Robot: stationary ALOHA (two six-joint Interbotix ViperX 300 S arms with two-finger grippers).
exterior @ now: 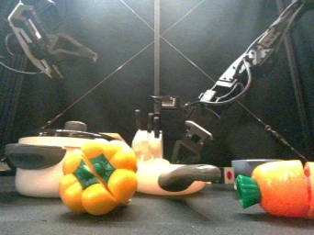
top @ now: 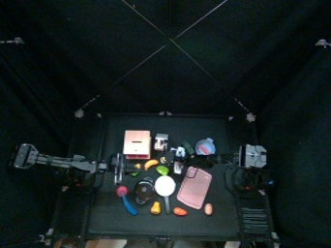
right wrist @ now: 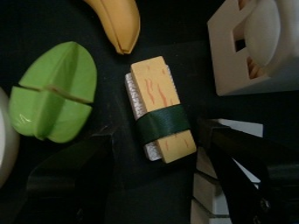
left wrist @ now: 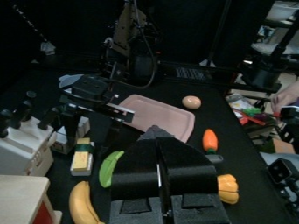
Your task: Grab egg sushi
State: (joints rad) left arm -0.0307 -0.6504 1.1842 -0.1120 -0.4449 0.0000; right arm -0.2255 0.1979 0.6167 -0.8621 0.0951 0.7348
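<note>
The egg sushi (right wrist: 158, 109) is a yellow slab on white rice, bound by a dark green band, and lies flat on the black table. My right gripper (right wrist: 158, 175) hangs just above it, open wide, with one jaw on each side of the sushi's near end and nothing held. In the left wrist view the same sushi (left wrist: 82, 157) lies under the right gripper (left wrist: 84, 122). My left gripper (left wrist: 165, 175) is shut and empty, held back at the table's left (top: 119, 170).
Next to the sushi are a green vegetable (right wrist: 52, 92), a banana (right wrist: 117, 26) and a white block (right wrist: 257, 44). A pink board (left wrist: 158, 114), an egg (left wrist: 191, 102), a carrot (left wrist: 211, 140) and a yellow pepper (left wrist: 228, 186) lie further off.
</note>
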